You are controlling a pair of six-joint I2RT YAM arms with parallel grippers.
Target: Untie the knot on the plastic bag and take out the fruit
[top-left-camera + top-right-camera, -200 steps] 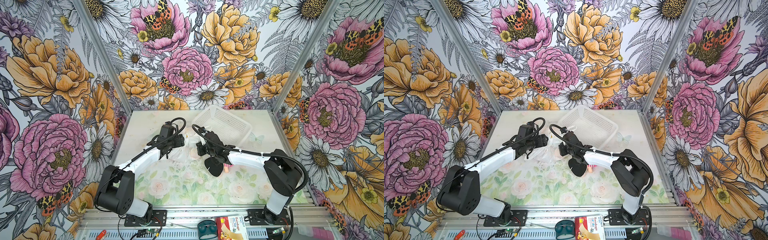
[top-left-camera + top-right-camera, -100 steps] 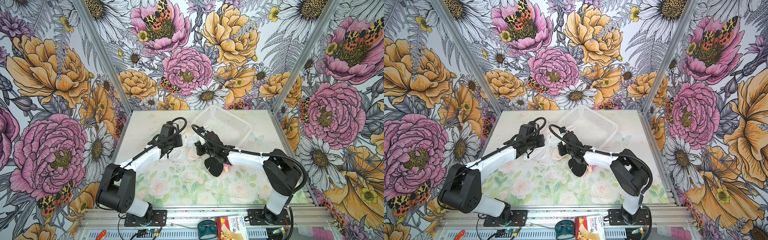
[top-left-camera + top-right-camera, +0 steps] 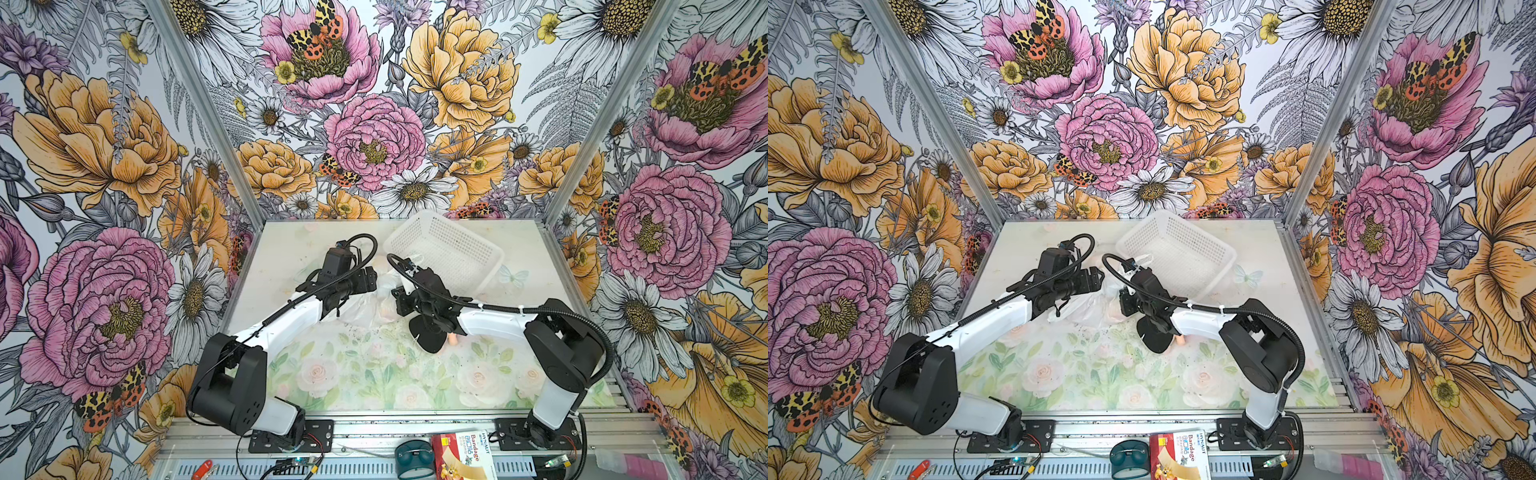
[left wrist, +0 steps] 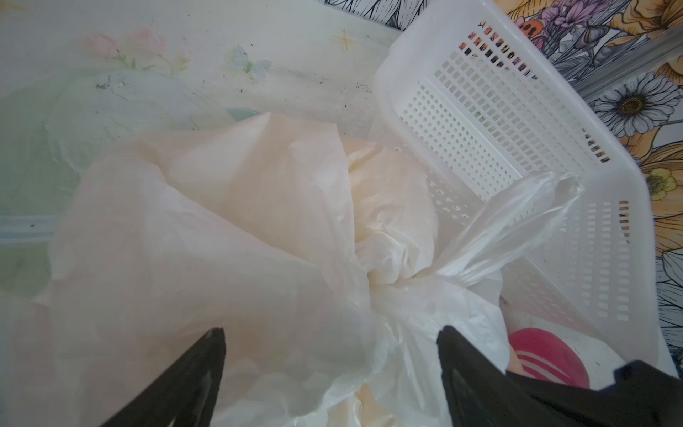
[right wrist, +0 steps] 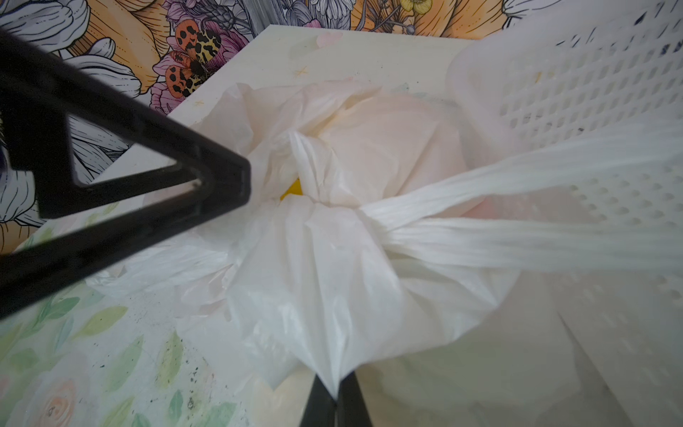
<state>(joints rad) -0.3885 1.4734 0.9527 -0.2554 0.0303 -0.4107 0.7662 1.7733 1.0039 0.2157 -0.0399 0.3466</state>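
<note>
Two grippers flank the plastic bag [image 5: 314, 277] by the basket [image 4: 517, 111]: right gripper [image 5: 334, 395] pinches its film, likely anchoring it, while left gripper [image 4: 330, 332] hangs spread wide over the knot [image 5: 351, 209], seemingly lined up to tug it loose

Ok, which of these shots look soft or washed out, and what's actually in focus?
Left wrist view: hazy and pale, plastic bag washed out, basket holes crisper, left gripper soft at the frame edge. Right wrist view: knot fairly sharp, basket and the stretched handle blurred. In both top views: sharp, evenly lit, bag barely distinct from the pale table.
</note>
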